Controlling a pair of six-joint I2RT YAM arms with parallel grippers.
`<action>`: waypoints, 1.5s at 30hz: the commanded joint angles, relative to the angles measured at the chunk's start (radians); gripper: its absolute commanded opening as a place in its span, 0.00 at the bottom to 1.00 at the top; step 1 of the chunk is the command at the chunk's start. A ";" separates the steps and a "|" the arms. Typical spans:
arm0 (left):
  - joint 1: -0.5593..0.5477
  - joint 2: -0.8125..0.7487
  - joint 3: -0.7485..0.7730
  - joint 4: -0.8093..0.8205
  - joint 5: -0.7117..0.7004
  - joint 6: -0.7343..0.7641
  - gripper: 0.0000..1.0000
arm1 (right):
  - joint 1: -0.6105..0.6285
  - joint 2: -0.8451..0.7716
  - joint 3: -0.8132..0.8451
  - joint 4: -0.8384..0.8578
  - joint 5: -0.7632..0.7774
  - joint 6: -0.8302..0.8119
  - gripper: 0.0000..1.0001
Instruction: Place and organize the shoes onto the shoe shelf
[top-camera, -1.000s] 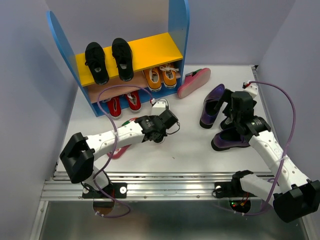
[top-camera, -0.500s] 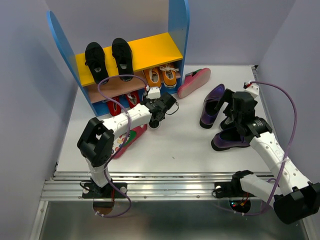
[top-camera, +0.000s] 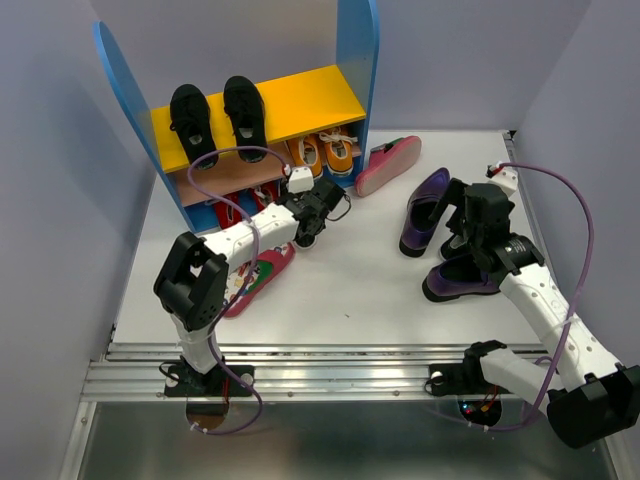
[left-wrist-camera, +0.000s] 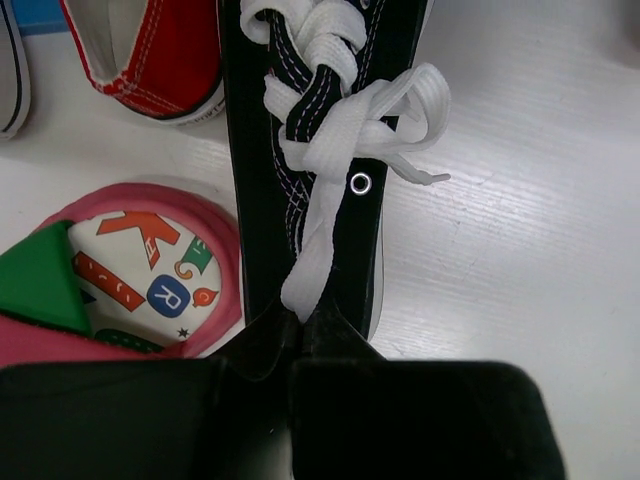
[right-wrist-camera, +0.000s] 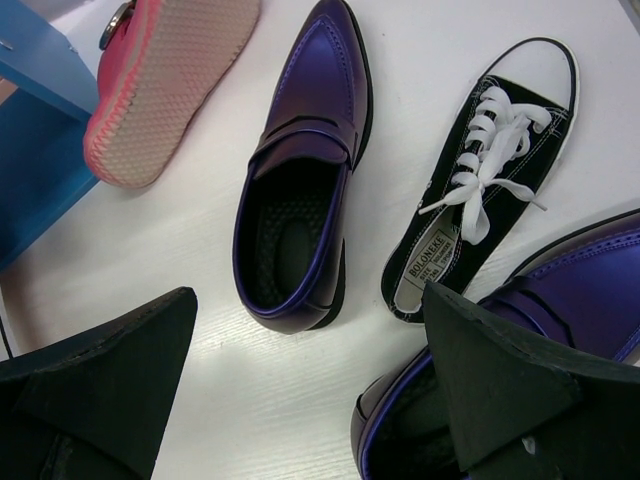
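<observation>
- Two-tier shelf (top-camera: 300, 95) sits at 11 o'clock on the table (top-camera: 350, 290); black pair (top-camera: 193, 125) up top, orange pair (top-camera: 322, 155) and red pair (top-camera: 225, 212) below.
- Right claw (right-wrist-camera: 310, 300) spread wide over the purple loafers (right-wrist-camera: 300, 200) at 3 o'clock.
- Left claw (left-wrist-camera: 295, 340) pinched tight on a black-white sneaker (left-wrist-camera: 320, 100) just in front of the shelf.
- One pink flip-flop (left-wrist-camera: 130, 270) lies at that sneaker's 9 o'clock, and the second flip-flop (top-camera: 388, 165) is tipped on edge by the shelf's right panel.
- Last, the second sneaker (right-wrist-camera: 480, 170) lies beside the loafers.
</observation>
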 joint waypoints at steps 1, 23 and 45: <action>0.032 -0.068 0.018 0.109 -0.101 0.033 0.00 | -0.006 -0.016 0.024 -0.005 -0.005 0.000 1.00; 0.057 -0.072 -0.066 0.227 -0.064 0.051 0.51 | -0.006 -0.013 0.039 -0.034 -0.020 0.017 1.00; -0.146 0.051 0.006 0.062 -0.336 0.068 0.72 | -0.006 -0.019 0.007 -0.025 -0.034 0.021 1.00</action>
